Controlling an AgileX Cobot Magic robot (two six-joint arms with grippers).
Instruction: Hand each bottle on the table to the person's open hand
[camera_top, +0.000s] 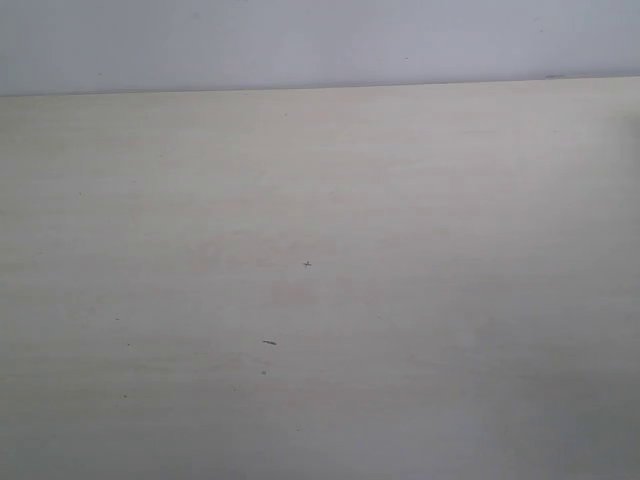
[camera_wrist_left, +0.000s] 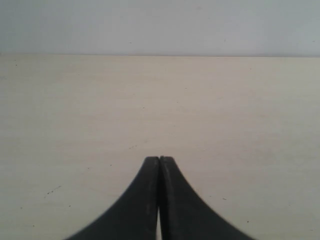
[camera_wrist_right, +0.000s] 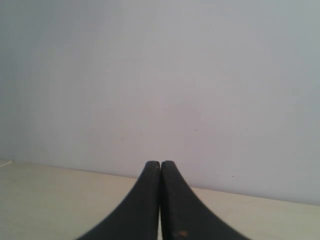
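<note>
The pale beige table (camera_top: 320, 280) fills the exterior view, and neither arm shows there. No bottles and no person's hand appear in any view. In the left wrist view my left gripper (camera_wrist_left: 159, 159) is shut with nothing between its black fingers, held over the table (camera_wrist_left: 160, 110). My right gripper (camera_wrist_right: 160, 163) is likewise shut and empty, pointing toward the wall over a strip of the table (camera_wrist_right: 45, 200).
A plain grey-white wall (camera_top: 320, 40) runs along the table's far edge. A few small dark specks (camera_top: 269, 343) mark the tabletop near the middle.
</note>
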